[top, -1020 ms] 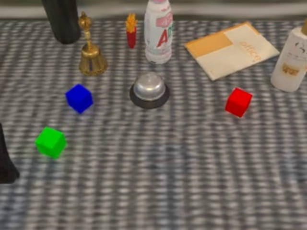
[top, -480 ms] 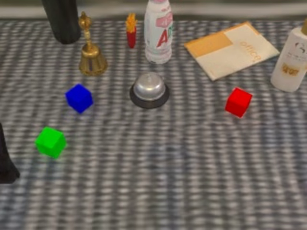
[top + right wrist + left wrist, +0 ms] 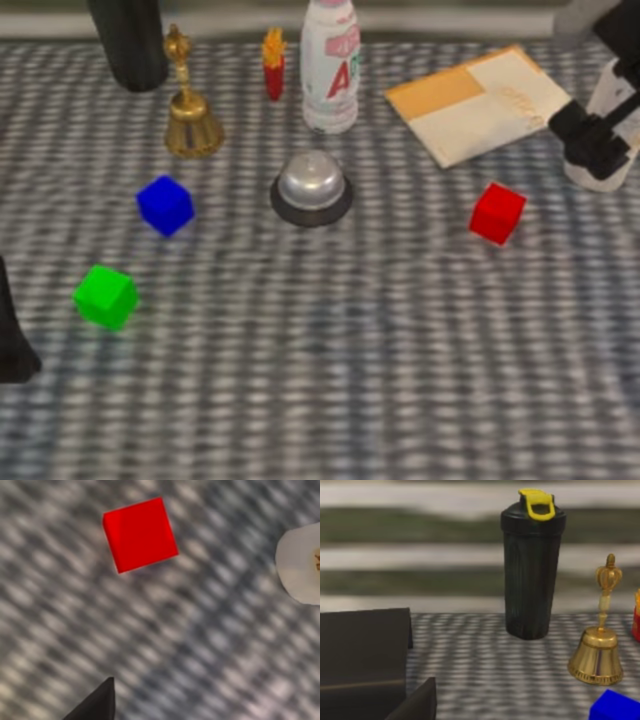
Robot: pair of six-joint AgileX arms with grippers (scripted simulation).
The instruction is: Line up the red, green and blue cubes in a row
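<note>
My right hand hangs just right of and beyond the red cube, nearer it than my parked left arm; its grip I cannot tell.

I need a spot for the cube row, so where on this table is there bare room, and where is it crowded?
The widest bare stretch is the near half of the table, below the green cube, silver bell and red cube. A smaller gap lies between those last two. The far edge is crowded: shaker, gold bell, fries toy, bottle, booklet, with the right gripper over the far right corner.
</note>
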